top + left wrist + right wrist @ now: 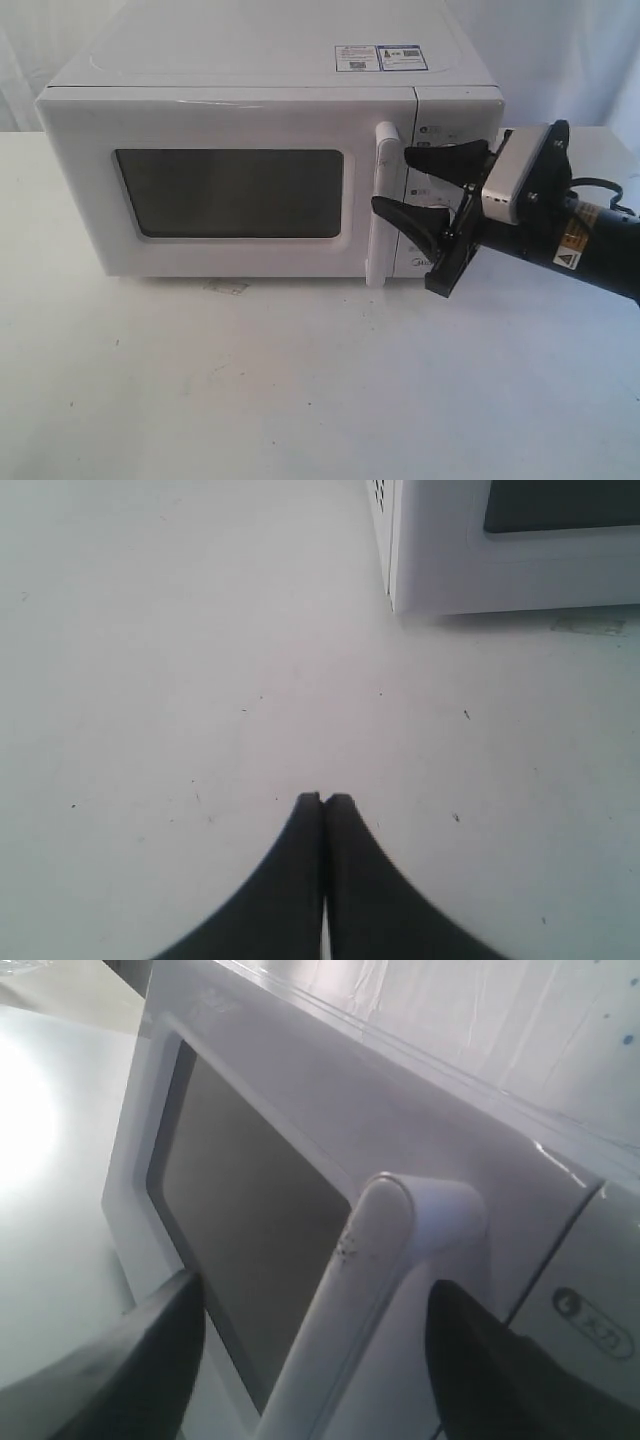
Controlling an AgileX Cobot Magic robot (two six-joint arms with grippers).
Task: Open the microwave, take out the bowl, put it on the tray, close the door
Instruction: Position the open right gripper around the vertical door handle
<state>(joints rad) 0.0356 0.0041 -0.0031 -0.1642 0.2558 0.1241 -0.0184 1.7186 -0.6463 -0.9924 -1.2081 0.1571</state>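
The white microwave [250,110] stands on the table with its door [80,180] shut. The dark window [230,192] shows nothing inside, so the bowl is hidden. My right gripper [392,180] is open at the vertical bar handle [382,240]. In the right wrist view the handle [400,1230] lies between the two black fingers of the right gripper [315,1295], with a gap on each side. My left gripper [323,798] is shut on nothing, low over the bare table near the microwave's lower left corner [450,560]. No tray is in view.
The control panel [435,140] lies just right of the handle, behind the right gripper's fingers. A scuffed patch [225,288] marks the white table [300,390] under the microwave's front edge. The left arm does not show in the exterior view.
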